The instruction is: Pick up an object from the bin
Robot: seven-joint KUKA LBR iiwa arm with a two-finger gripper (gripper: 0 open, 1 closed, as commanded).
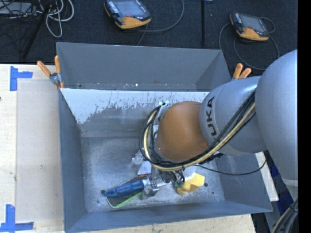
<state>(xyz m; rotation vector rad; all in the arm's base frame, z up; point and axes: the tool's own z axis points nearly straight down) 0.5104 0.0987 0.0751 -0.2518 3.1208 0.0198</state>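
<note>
My gripper (153, 185) is low in the bin near the front wall, mostly hidden under the arm's orange cover. Its metal tip sits at the right end of a blue-handled tool with a green edge (124, 190), which lies flat along the front of the floor. Whether it touches the tool I cannot tell. A yellow block-like thing (193, 183) lies just to the right of the gripper. A small white and clear piece (141, 166) lies just behind the gripper to the left.
The arm and its cables reach in from the right and cover the middle and right of the bin floor. Bare grey floor shows in the left half of the bin.
</note>
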